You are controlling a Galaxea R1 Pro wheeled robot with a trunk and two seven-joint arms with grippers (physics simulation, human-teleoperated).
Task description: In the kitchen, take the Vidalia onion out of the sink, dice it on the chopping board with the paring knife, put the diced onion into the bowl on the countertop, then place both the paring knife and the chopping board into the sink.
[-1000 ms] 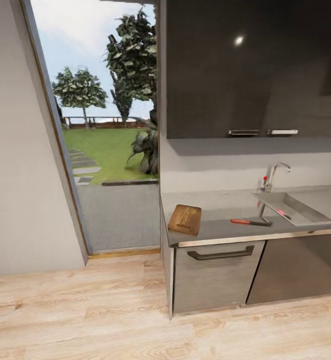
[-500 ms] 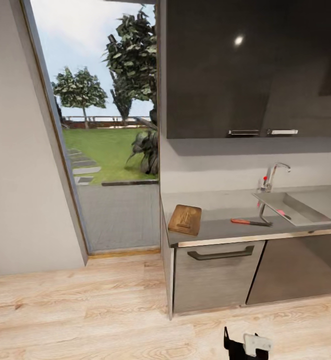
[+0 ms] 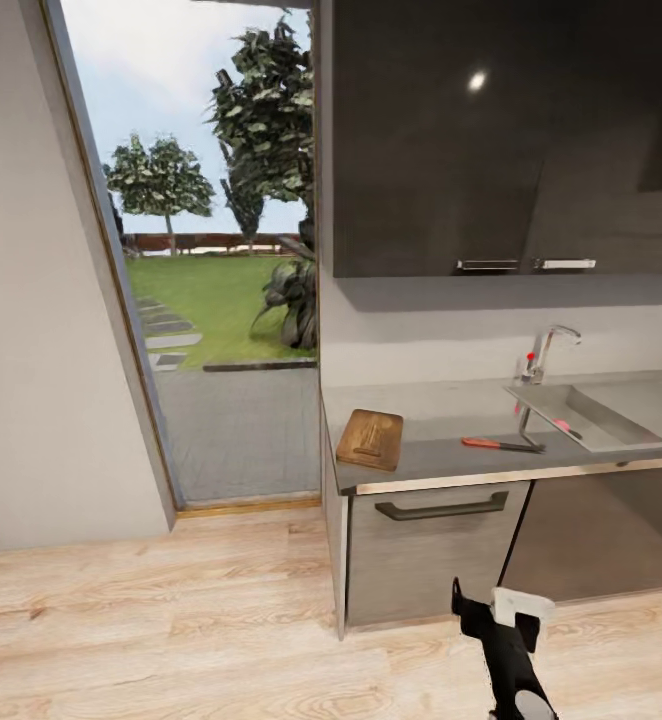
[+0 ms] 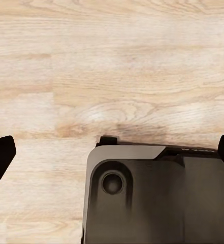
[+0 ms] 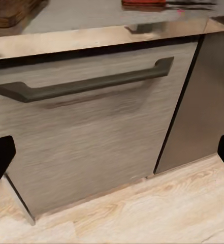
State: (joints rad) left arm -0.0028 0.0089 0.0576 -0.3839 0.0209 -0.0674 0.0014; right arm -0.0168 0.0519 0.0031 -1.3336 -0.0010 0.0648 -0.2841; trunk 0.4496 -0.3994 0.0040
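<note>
No readable brand, label or writing anywhere; only a red dot on the chrome tap [image 3: 545, 352]. Counting one chopping board [image 3: 370, 439], one paring knife [image 3: 501, 444], one sink [image 3: 611, 411], one tap, two upper-cabinet handles [image 3: 487, 265]. Taking the sink as landmark: lying on the countertop [image 3: 436, 455] just beside the sink's near corner, the knife, orange-red handle pointing away from the sink; resting well apart from the sink at the counter's far end by the doorway, the board, tilted slightly askew. Showing inside the sink, a small pink-red patch [image 3: 566, 428], probably the Vidalia onion, too small to confirm. Hanging below and in front of the sink over the wood floor [image 3: 171, 640], the right gripper [image 3: 490, 612], facing the drawer front [image 5: 91, 132] with its one dark handle [image 5: 86, 84]; fingers [image 5: 0, 155] spread wide, holding nothing. Pointing down at the floor, the left gripper [image 4: 112, 152], fingertips spread wide at the frame edges, also holding nothing.
</note>
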